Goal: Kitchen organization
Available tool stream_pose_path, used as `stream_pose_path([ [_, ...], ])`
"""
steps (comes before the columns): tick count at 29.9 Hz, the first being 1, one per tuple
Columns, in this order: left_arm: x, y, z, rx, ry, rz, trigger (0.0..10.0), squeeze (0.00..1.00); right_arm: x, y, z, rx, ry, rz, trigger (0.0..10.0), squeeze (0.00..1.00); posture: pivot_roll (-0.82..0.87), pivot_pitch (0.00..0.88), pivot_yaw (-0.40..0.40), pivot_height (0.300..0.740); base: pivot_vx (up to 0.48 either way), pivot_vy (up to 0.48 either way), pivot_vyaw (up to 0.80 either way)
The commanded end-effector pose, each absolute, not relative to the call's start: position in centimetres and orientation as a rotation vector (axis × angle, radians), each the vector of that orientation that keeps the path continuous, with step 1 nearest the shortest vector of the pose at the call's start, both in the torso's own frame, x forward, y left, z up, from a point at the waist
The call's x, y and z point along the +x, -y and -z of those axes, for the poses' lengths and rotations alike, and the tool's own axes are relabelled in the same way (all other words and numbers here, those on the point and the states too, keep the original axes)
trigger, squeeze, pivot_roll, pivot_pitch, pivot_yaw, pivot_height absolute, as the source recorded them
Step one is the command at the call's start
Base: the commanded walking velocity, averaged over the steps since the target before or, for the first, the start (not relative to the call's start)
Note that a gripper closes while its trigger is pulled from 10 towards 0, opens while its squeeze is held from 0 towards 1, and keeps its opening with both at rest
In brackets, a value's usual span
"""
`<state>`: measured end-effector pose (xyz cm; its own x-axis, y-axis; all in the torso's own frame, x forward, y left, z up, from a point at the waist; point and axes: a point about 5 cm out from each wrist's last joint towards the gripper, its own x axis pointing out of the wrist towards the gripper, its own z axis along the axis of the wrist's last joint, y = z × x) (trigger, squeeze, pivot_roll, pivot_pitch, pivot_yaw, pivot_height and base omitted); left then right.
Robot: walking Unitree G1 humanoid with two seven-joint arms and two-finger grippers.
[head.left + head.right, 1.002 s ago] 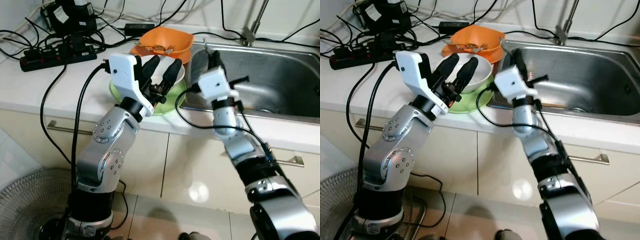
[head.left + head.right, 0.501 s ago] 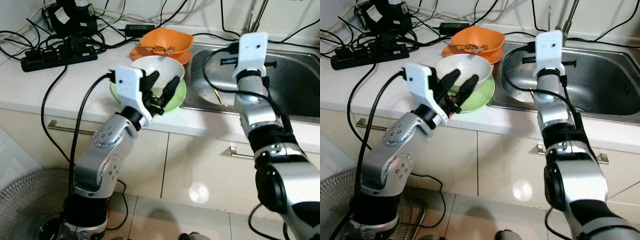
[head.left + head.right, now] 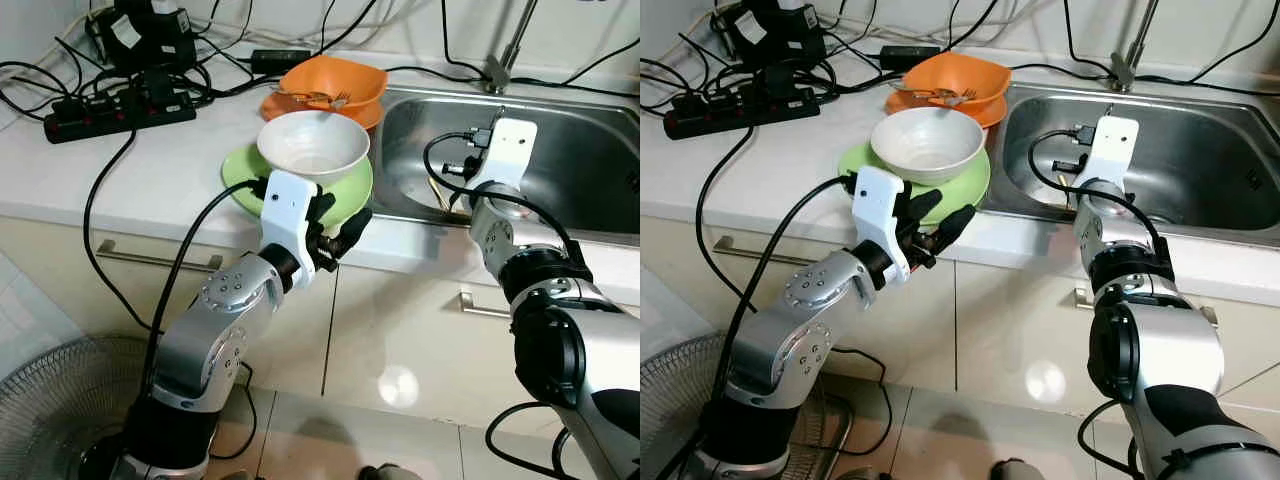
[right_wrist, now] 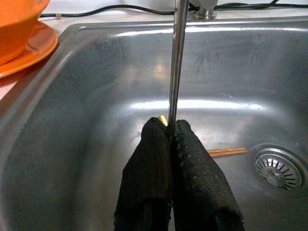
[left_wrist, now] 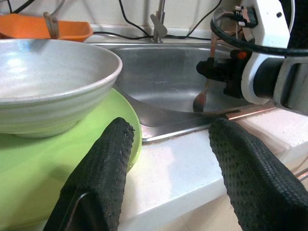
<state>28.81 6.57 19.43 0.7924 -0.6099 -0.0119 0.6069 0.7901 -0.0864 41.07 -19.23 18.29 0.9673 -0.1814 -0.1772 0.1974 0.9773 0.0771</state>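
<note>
Pinching a spoon (image 4: 176, 57), right pincer (image 4: 171, 132), over sink (image 4: 86, 120)

Bowls: two — a white bowl (image 3: 314, 146) and an orange bowl (image 3: 333, 80)
Plates: two — a green plate (image 3: 245, 172), an orange plate (image 4: 30, 47)
Sinks: one (image 3: 1200, 150)
Grippers: two — left gripper (image 5: 168, 180), right gripper (image 4: 172, 139)
Power strips: one (image 3: 120, 107)

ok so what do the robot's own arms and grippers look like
Both arms are silver, jointed metal with round bolted housings and black bands. Each wrist carries a white block, with a black cable looping from it. The left gripper and right gripper each have two long black fingers with a dimpled, rubbery texture.
</note>
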Motion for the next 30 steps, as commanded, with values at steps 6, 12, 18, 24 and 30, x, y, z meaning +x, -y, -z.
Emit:
stream_pose_path([
  [6, 28.1, -5.7, -19.4, -0.067, -0.055, 0.704, 10.0, 0.00, 41.2, 19.2, -18.5, 0.128, -0.191, 0.187, 10.0, 0.00, 0.05, 0.043, -0.014, 0.732, 0.000, 0.000, 0.00],
  [12, 27.8, -5.7, -19.4, -0.065, -0.065, 0.710, 10.0, 0.00, 41.1, 19.1, -18.1, 0.140, -0.206, 0.185, 10.0, 1.00, 0.05, 0.046, -0.012, 0.732, 0.000, 0.000, 0.00],
  [18, 27.7, -5.7, -19.3, -0.064, -0.072, 0.720, 10.0, 0.00, 41.1, 19.0, -18.1, 0.136, -0.206, 0.187, 10.0, 1.00, 0.05, 0.046, -0.008, 0.732, 0.000, 0.000, 0.00],
  [24, 27.7, -5.7, -19.4, -0.063, -0.072, 0.720, 10.0, 0.00, 41.2, 18.9, -18.3, 0.112, -0.194, 0.185, 10.0, 0.00, 0.05, 0.045, -0.007, 0.732, 0.000, 0.000, 0.00],
  [30, 28.0, -5.9, -19.7, -0.064, -0.042, 0.696, 10.0, 0.00, 41.4, 18.6, -19.4, 0.084, -0.120, 0.177, 10.0, 0.00, 0.05, 0.046, -0.005, 0.732, 0.000, 0.000, 0.00],
])
